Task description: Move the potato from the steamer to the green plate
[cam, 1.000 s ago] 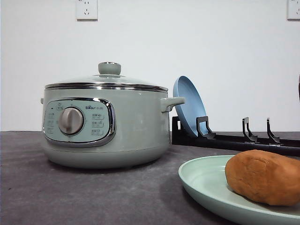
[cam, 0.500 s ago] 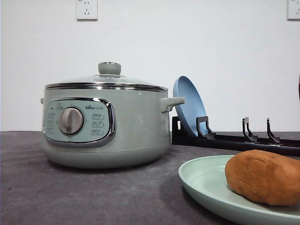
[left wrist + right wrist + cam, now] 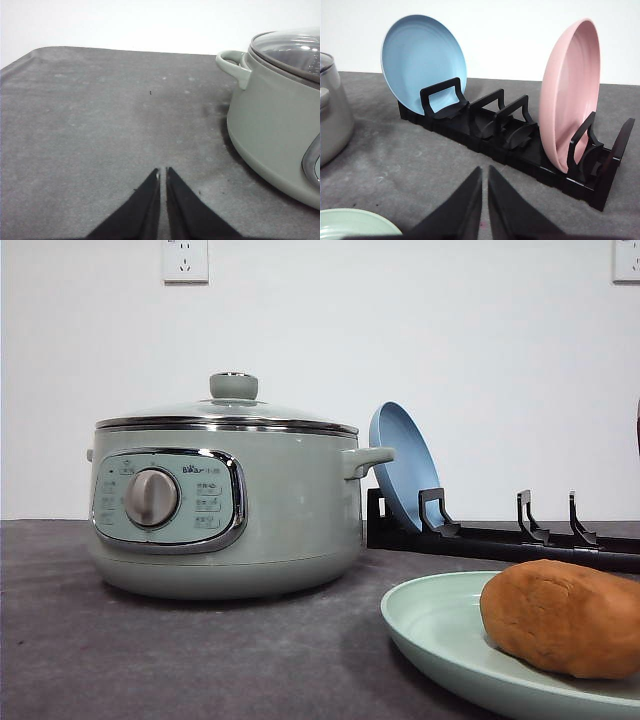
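The orange-brown potato (image 3: 565, 618) lies on the pale green plate (image 3: 432, 625) at the front right of the table. The sage-green steamer (image 3: 225, 505) stands at the left with its glass lid on, and its side shows in the left wrist view (image 3: 272, 122). My left gripper (image 3: 163, 172) is shut with nothing in it, low over the bare grey mat beside the steamer. My right gripper (image 3: 485, 171) is shut and holds nothing, in front of the dish rack, with the green plate's rim (image 3: 355, 226) close by.
A black dish rack (image 3: 510, 137) stands at the back right, holding an upright blue plate (image 3: 422, 65) and an upright pink plate (image 3: 570, 95). The blue plate (image 3: 402, 468) leans just behind the steamer's handle. A white wall backs the table.
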`<state>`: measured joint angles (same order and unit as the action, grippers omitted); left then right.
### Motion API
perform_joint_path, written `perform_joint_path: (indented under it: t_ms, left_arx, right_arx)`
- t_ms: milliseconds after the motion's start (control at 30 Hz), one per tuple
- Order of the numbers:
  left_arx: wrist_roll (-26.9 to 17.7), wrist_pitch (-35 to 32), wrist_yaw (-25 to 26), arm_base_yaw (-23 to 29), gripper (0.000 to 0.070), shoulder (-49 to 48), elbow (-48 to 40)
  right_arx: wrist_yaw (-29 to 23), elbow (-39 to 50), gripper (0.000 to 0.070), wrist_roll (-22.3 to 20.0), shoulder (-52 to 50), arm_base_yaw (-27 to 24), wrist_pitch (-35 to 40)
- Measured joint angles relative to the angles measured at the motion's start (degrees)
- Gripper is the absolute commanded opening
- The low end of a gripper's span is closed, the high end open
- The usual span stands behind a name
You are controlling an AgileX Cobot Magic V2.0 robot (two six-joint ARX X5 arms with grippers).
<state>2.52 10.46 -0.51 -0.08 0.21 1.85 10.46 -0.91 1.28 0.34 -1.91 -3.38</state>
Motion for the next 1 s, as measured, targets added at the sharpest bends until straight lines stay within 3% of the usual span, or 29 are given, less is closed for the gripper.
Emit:
perform_joint_path:
  t_ms: [1000]
  left_arx:
    - [-0.02, 0.0, 0.0, 0.0, 0.0016, 0.0, 0.0]
  right_arx:
    - [0.0, 0.0, 0.001, 0.0, 0.0, 0.0, 0.0]
